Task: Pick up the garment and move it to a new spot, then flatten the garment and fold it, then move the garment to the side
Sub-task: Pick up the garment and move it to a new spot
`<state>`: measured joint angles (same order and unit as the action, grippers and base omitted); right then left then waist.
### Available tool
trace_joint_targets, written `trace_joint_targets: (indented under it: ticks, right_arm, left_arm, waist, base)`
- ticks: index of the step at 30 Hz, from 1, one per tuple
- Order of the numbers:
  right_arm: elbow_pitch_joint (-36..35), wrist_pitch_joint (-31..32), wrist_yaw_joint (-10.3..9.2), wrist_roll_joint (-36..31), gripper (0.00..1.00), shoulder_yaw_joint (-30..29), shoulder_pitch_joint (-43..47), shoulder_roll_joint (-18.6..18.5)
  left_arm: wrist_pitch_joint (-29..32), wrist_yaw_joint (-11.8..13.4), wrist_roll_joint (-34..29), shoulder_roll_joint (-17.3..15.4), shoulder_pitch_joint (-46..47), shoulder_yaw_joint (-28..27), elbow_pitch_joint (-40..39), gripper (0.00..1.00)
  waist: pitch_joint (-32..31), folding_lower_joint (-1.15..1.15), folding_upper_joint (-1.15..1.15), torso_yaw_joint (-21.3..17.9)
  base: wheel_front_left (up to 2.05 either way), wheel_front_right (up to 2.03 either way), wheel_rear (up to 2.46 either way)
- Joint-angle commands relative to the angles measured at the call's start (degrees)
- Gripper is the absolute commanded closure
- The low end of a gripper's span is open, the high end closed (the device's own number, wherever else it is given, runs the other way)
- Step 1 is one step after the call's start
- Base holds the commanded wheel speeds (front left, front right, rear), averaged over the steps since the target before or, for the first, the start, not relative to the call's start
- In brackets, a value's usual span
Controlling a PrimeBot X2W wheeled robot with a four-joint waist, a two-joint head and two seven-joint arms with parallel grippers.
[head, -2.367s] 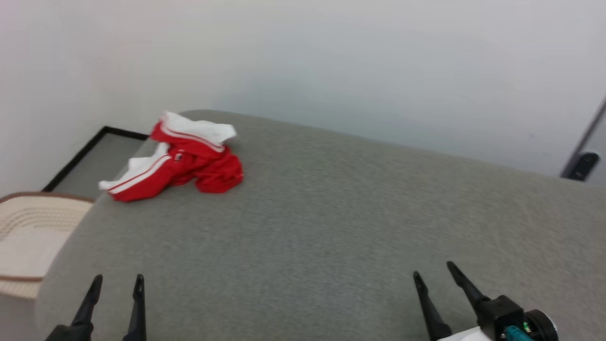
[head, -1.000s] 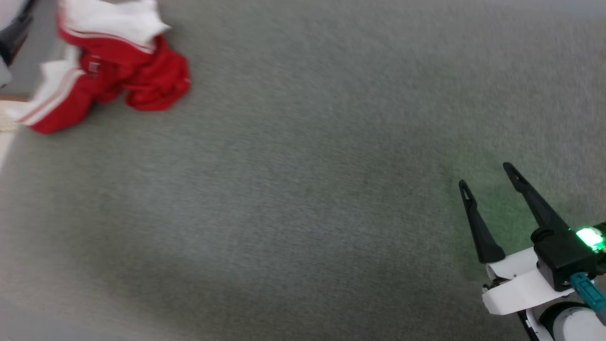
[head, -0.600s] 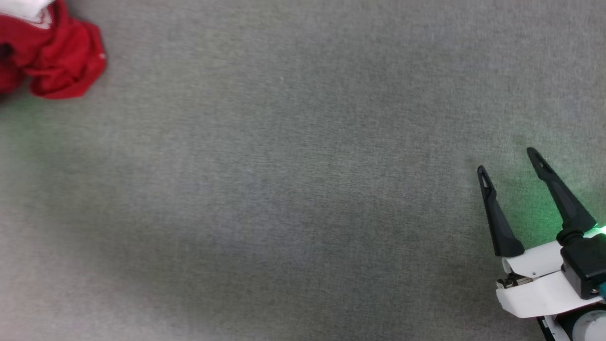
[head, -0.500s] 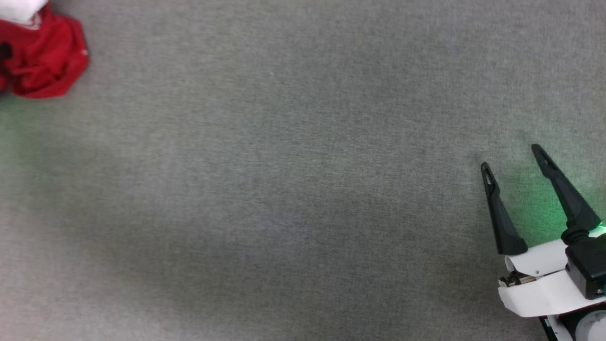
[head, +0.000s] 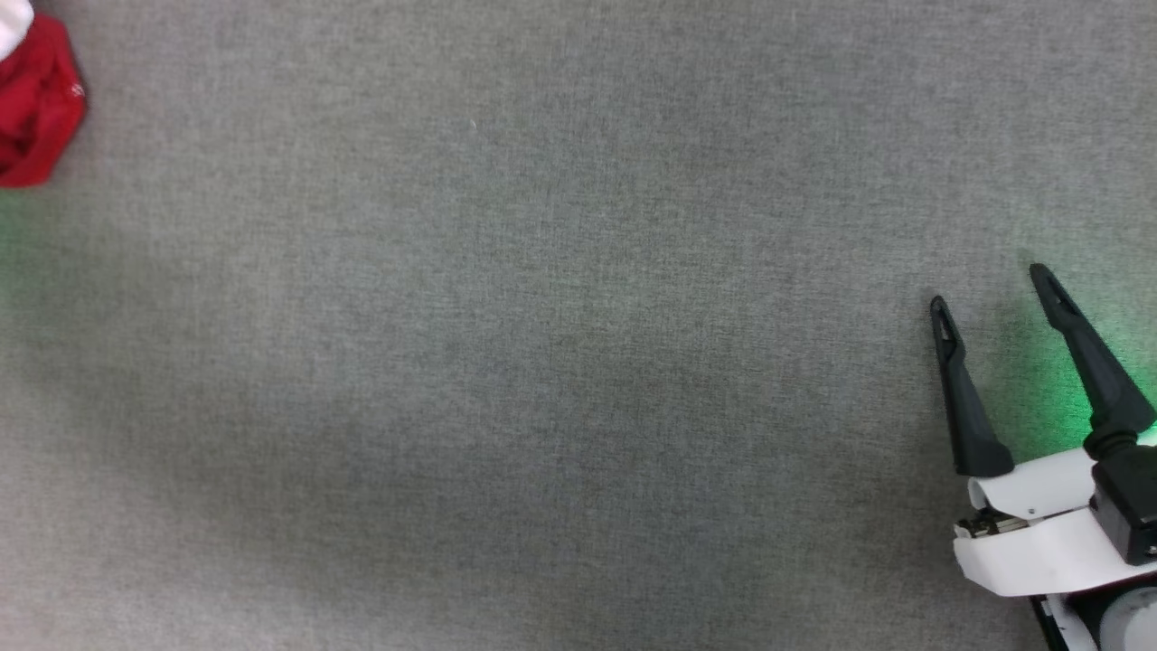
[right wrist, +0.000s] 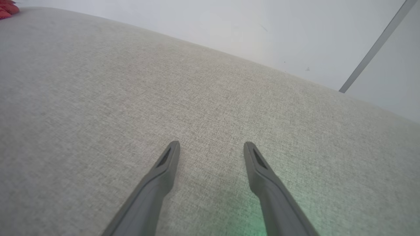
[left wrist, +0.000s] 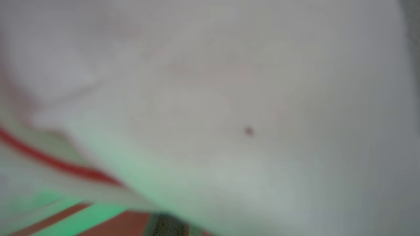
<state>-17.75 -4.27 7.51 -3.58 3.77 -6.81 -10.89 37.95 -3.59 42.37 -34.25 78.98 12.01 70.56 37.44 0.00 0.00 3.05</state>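
Observation:
The garment (head: 41, 108), a crumpled red lump with a bit of white, lies at the far upper left edge of the head view. In the right wrist view it is a small red scrap (right wrist: 6, 9) at the top left corner. Blurred white cloth with a red stripe (left wrist: 197, 114), very close, spreads across the left wrist view, and my left gripper's fingers cannot be made out against it. My right gripper (head: 990, 282) hovers open over the grey fabric at the lower right, far from the garment, with nothing between its fingers (right wrist: 211, 144).
A wide grey fabric surface (head: 542, 362) stretches between the garment and my right gripper. In the right wrist view its far edge meets a pale wall (right wrist: 229, 29), with a thin grey bar (right wrist: 377, 46) slanting at the right.
The head camera has tilted down and swung right, so the garment has slid to the picture's left edge. The right gripper stays open, almost still in the picture.

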Motion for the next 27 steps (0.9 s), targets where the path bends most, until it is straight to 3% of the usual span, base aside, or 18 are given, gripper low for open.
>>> trace_joint_targets:
  ticks: [1,9,18,27]
  right_arm:
    - [0.74,-0.52,-0.04,0.46,0.00,0.16,-0.85,0.44]
    - [6.43,-3.11,-0.04,1.19,0.00,2.27,-1.88,2.01]
    - [13.79,-5.96,-0.04,2.58,0.00,3.50,-1.26,4.13]
    - [19.63,-8.22,-0.04,3.71,0.00,3.11,0.72,6.35]
  left_arm:
    - [-0.35,-0.94,-0.13,4.40,-2.89,0.99,1.17,1.00]
    - [-3.12,-1.22,-1.94,1.88,1.42,2.58,-0.16,1.00]
    - [-3.53,-1.52,-4.51,4.21,2.60,6.06,-1.56,1.00]
    - [0.40,-3.03,-5.17,8.19,4.69,9.24,-5.22,1.00]
  waist:
    - [-1.63,0.00,0.00,0.14]
    - [-9.27,0.00,0.00,-0.09]
    - [-19.32,0.00,0.00,0.59]
    - [-29.32,0.00,0.00,2.26]
  base:
    - [0.00,0.00,0.00]
    - [0.00,0.00,0.00]
    - [0.00,0.00,0.00]
    - [0.00,0.00,0.00]
